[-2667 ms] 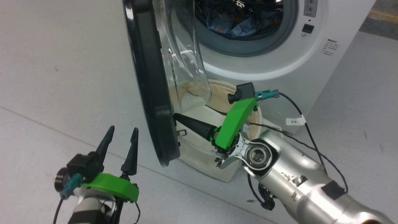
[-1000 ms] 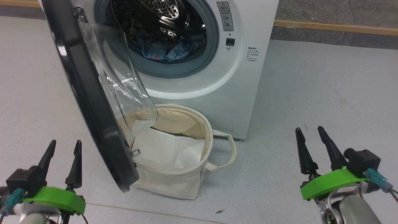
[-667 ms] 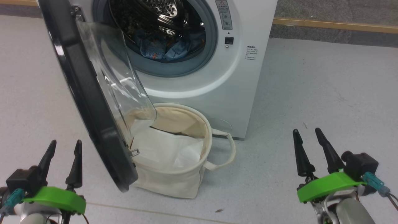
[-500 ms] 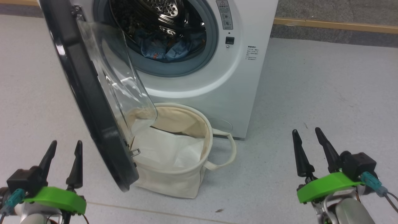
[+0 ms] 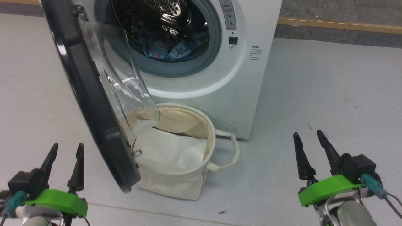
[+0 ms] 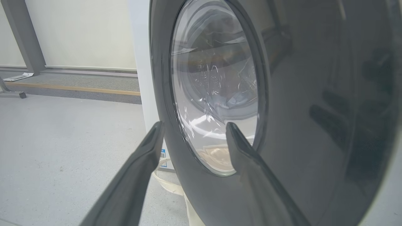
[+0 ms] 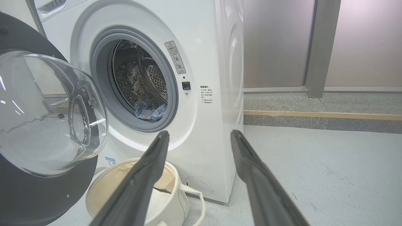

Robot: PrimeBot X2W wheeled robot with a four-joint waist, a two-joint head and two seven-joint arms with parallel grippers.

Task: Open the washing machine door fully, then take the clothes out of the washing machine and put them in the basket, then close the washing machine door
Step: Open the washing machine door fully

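Head view puts the washing machine (image 5: 220, 81) at the far middle of the grey floor (image 5: 329, 94), its round mouth uncovered. The washing machine door (image 5: 81, 94) stands swung out on the left side of the opening, seen nearly edge-on, with the clear bulge of its window facing right. The clothes (image 5: 166, 50) lie inside the steel drum, bunched low just behind the grey gasket, light blue with a small orange-red patch. The basket (image 5: 176, 185) sits on the floor touching or just in front of the machine's foot; the door's lower edge overlaps its left side, and a plain white sheet (image 5: 169, 153) lies inside it. To the right of the opening, a grey warning label (image 5: 228, 9) with a triangle sign runs down the front, then a small black square (image 5: 232, 40), then a block of dark text (image 5: 255, 53); none of this print is large enough to read. In the right wrist view a blue sticker (image 7: 110, 161) shows low on the front, also unreadable. The left gripper (image 5: 68, 145) hangs at the near left of the floor, fingers spread wide, holding nothing. The right gripper (image 5: 307, 133) hangs at the near right, well apart from the basket, equally wide and empty.
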